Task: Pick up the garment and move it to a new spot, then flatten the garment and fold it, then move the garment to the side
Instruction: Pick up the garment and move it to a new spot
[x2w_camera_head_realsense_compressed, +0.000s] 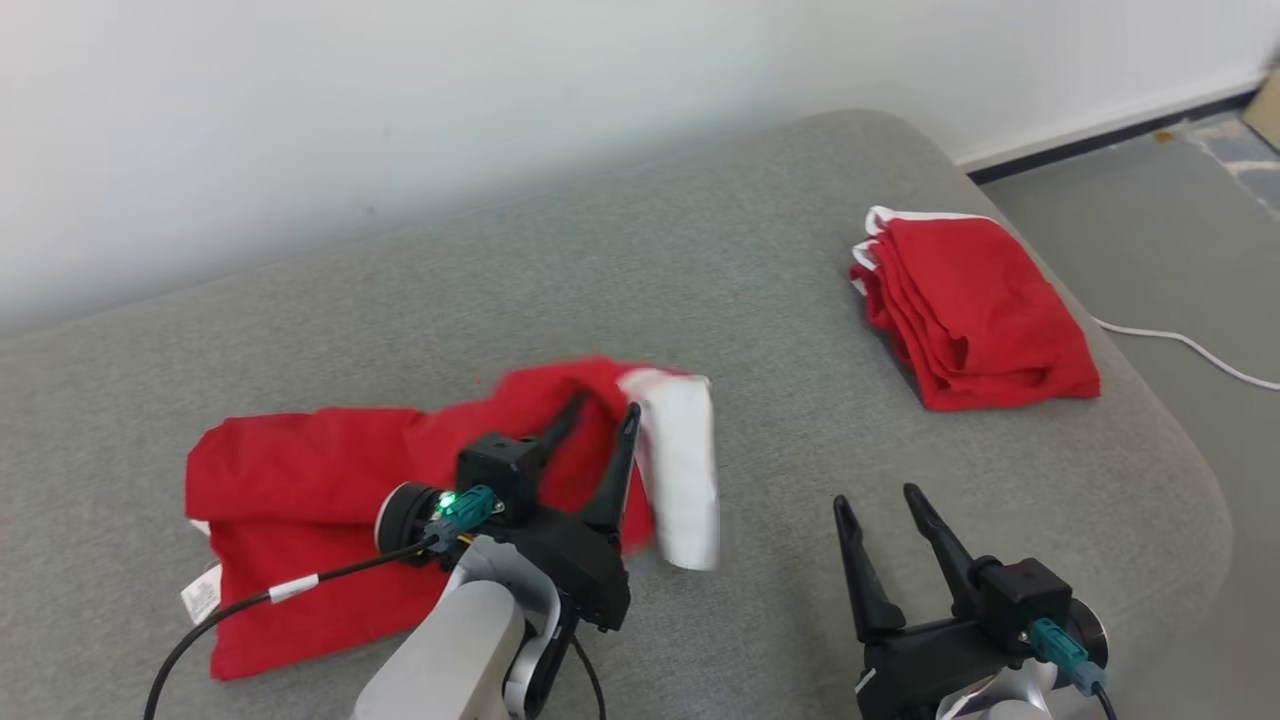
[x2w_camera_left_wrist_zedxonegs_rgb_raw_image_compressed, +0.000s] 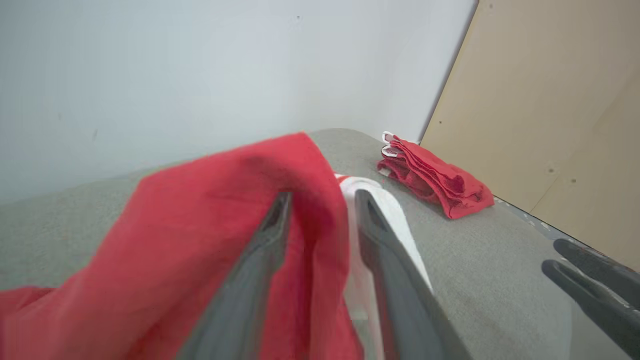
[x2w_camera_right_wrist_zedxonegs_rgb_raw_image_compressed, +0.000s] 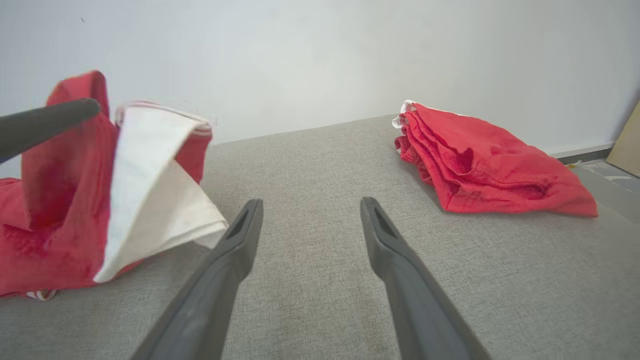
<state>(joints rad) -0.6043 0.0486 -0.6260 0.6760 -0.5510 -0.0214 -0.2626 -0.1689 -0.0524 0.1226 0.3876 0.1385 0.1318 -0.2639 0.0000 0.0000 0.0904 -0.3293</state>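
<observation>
The left jaws are apart, maybe to drop the red garment (x2w_camera_head_realsense_compressed: 300, 480) at 8 o'clock; the right jaws wait apart, empty.

Around your matt black left claw (x2w_camera_head_realsense_compressed: 606, 403) you see the plain red cloth garment (x2w_camera_head_realsense_compressed: 320, 490), with its white turned-over flap (x2w_camera_head_realsense_compressed: 685, 470) just right of that claw and a small white label (x2w_camera_head_realsense_compressed: 202, 592) well to its left. Beyond your black right claw (x2w_camera_head_realsense_compressed: 875, 495), the folded stack of red cloth (x2w_camera_head_realsense_compressed: 975, 310) is plain too, edged in white. Under both claws the soft cushion (x2w_camera_head_realsense_compressed: 650, 270) is an even light grey weave, and a teal plug (x2w_camera_head_realsense_compressed: 465, 505) sits behind the left claw's fingers.
</observation>
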